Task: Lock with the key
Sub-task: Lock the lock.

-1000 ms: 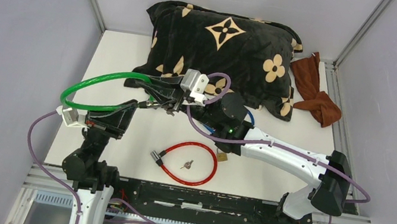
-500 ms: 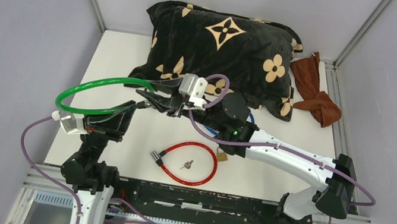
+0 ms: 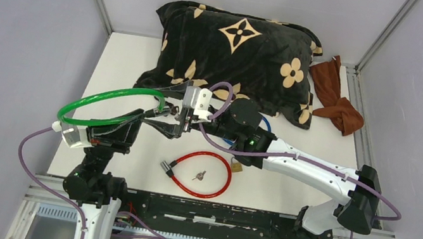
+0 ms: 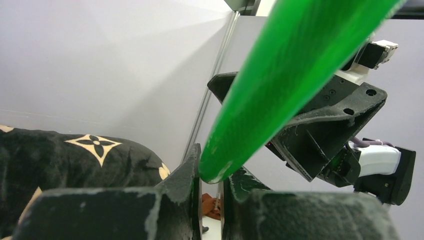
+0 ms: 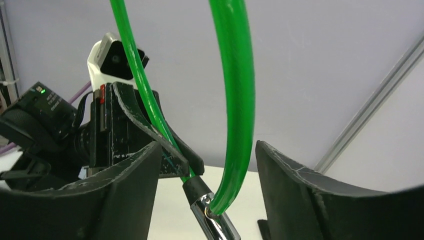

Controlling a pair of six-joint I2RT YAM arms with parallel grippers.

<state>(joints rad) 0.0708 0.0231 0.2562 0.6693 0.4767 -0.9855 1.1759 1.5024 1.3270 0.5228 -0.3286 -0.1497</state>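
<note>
Small metal key (image 3: 200,174) is pictured lying on the white table (image 3: 128,61) inside the loop of a red cable lock (image 3: 179,183), close to the arms' bases. A small brass padlock (image 3: 236,166) is seen just right of that loop. Farther back, over the table's left half, a green cable lock (image 4: 305,60) is held aloft by the left gripper (image 4: 211,172), whose fingers are clamped narrowly on the cable close to its metal end piece (image 5: 215,222). The right gripper (image 5: 207,147) is shown spread wide on either side of that same end, with neither finger touching it. A blue cable (image 3: 266,125) is partly hidden under the right arm. At the far edge a black plush pillow patterned with cream flowers (image 3: 240,41) is laid, and a crumpled brown cloth (image 3: 335,94) is seen beside it at far right.
</note>
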